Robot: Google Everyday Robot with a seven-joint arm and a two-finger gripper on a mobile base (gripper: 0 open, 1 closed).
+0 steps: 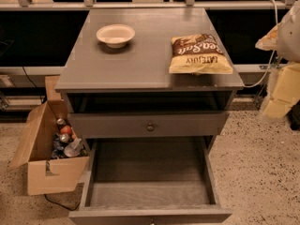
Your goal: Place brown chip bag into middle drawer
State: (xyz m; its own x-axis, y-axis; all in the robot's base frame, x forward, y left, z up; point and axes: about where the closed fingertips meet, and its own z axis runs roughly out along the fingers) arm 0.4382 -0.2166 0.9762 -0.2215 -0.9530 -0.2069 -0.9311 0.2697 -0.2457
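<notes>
The brown chip bag point(198, 54) lies flat on the right side of the grey cabinet top point(140, 64), its pale yellow band towards the front. The middle drawer point(150, 191) is pulled wide open below, and its grey floor is bare. The upper grey drawer point(150, 125) with its dark round knob is closed above it. My gripper point(271, 40) is at the right edge of the view, beside the cabinet and to the right of the bag, apart from it. It holds nothing that I can see.
A cream round bowl point(116, 34) stands on the left of the cabinet top. An open cardboard box point(47, 158) with cans and bottles sits on the speckled floor left of the cabinet. A cable point(262, 74) hangs at the right. Dark shelving runs behind.
</notes>
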